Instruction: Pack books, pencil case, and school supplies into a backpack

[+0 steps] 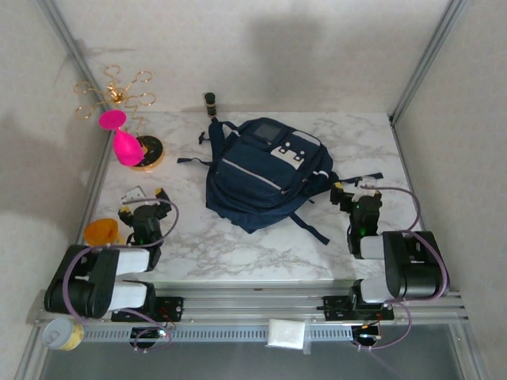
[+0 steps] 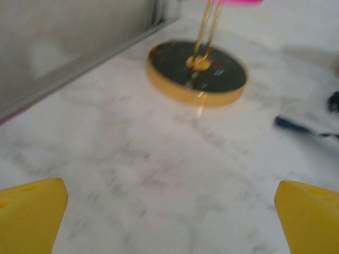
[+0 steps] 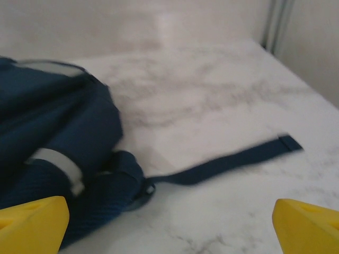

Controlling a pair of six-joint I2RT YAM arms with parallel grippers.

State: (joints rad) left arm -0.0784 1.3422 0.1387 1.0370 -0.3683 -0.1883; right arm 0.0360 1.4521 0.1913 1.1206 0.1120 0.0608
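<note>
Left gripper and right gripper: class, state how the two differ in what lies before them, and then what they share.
The left gripper faces a round, gold-rimmed stand base. The right gripper faces the backpack and a loose strap. The left gripper sits well apart from the backpack, while the right gripper is close beside it. Both are open and hold nothing.

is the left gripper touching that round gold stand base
Apart. The left wrist view shows bare table between the left gripper and the stand base.
</note>
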